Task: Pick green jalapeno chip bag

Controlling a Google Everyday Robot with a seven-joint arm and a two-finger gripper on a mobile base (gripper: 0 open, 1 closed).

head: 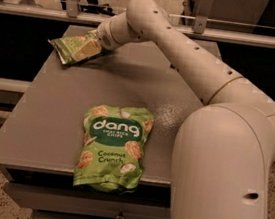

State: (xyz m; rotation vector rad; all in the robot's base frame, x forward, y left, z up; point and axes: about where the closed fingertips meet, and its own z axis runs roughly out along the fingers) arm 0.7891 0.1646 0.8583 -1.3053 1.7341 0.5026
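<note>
The green jalapeno chip bag is small and crinkled and lies at the far left corner of the grey table. My gripper reaches across from the right and sits right over the bag's right half, covering part of it. The bag's left end sticks out past the gripper toward the table's left edge.
A larger light-green "dang Coconut Crunch" bag lies at the front middle, overhanging the table's front edge. My arm crosses the table's back right and hides what lies behind it. A railing runs behind the table.
</note>
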